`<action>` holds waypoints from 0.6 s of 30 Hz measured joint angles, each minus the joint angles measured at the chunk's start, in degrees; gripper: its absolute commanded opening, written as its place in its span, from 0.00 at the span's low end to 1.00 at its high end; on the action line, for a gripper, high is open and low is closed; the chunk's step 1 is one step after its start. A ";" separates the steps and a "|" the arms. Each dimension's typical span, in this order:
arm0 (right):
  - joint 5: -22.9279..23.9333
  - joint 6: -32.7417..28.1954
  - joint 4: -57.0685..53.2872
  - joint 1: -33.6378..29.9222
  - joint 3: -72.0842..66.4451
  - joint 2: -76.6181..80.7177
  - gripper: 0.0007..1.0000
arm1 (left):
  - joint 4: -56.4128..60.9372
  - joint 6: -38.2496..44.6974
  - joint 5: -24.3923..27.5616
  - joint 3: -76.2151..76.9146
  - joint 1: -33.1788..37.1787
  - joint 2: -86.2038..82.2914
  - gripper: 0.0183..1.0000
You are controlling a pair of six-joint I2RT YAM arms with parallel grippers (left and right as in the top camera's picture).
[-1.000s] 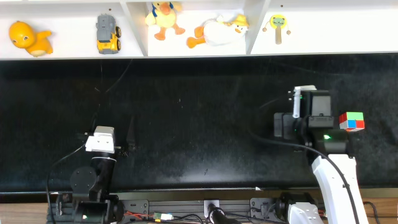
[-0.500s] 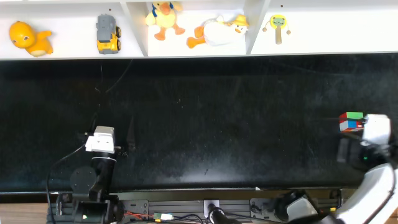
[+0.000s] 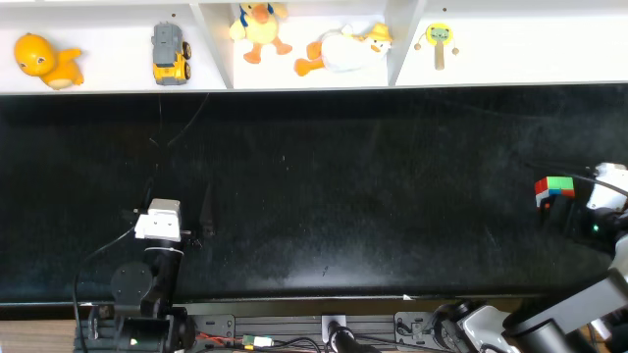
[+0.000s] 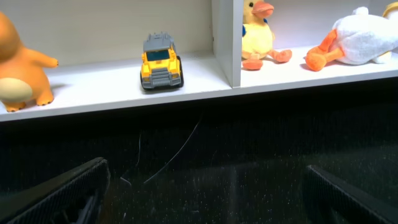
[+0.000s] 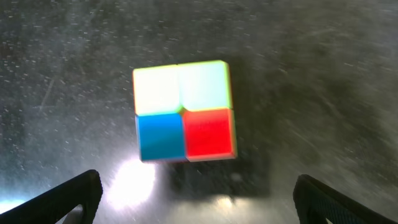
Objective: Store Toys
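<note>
Puzzle cube [image 3: 555, 191] sits alone on the black table [image 3: 324, 176], far out at 3 o'clock, well apart from the white shelf [image 3: 314, 88] that runs along the 12 o'clock edge. In the right wrist view the top face shows two pale washed-out squares, one blue and one red.

Handling (judgement):
- Looks like hard plastic, so stiff and probably light.
- The flat glossy faces could slip under a light pinch.
- It is a twisty toy, so its layers may turn if it is squeezed off-centre.
- Best hold is on two opposite flat sides, centred on the seam and not on the corners.
- Its sides line up roughly square with the fingers, so little wrist turn seems needed.

Right gripper [image 5: 198, 202]:
- It is spread wide and has hold of nothing.
- Both finger tips are well apart from the cube and there is no contact.
- The cube lies ahead of the gap, not yet between the fingers.
- The right arm is swung from its base at 5 o'clock out to the 3 o'clock edge, with the wrist just beside the cube and the camera looking down on it.

Left gripper [image 4: 205, 199]:
- It is also wide open and empty.
- The left arm is folded close to its base at about 8 o'clock and faces the shelf.

Shelf contents:
- An orange figure [image 4: 18, 68] and a yellow truck [image 4: 161, 62] are in the 11 o'clock bay.
- A yellow duck [image 4: 258, 31] and a white plush [image 4: 360, 40] are in the middle bay.
- A small rattle toy [image 3: 439, 41] is in the 1 o'clock bay.
</note>
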 measured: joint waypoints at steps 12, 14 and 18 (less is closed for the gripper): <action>-1.31 2.19 4.48 4.35 0.00 3.93 0.90 | 0.00 0.00 0.00 0.00 0.00 0.00 1.00; -1.27 2.45 4.46 4.92 0.00 3.96 0.87 | 0.00 0.00 0.00 0.00 0.00 0.00 1.00; -0.94 3.02 4.57 5.77 0.00 3.96 0.81 | 0.00 0.00 0.00 0.00 0.00 0.00 1.00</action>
